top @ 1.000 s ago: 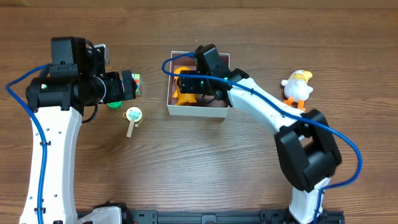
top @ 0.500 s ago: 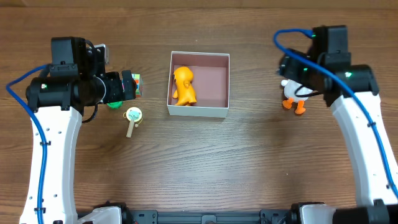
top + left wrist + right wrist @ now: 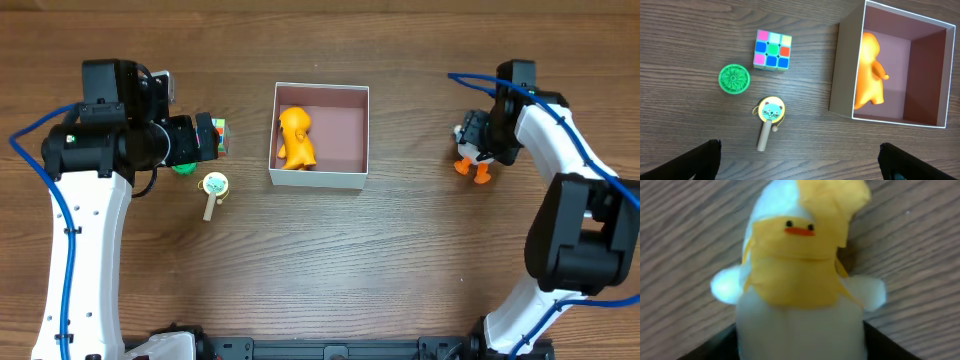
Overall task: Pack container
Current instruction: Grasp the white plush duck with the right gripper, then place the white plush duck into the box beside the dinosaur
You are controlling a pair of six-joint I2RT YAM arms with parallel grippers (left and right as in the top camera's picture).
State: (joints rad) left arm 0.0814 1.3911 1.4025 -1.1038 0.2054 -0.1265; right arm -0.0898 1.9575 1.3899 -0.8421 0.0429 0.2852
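Cat rattle (image 3: 213,187): left side, nearest of all.
Left gripper (image 3: 207,138): jaws wide, high above table, left side.
Container (image 3: 320,180): far middle; orange figure (image 3: 295,138) inside by left wall.
Right gripper (image 3: 478,140): far right, flanking plush duck (image 3: 795,280); grip impossible to tell.

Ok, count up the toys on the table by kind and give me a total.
Orange figure, inside the container: 1
Plush duck: 1
Puzzle cube: 1
Green disc: 1
Cat-face rattle: 1
Total: 5 toys
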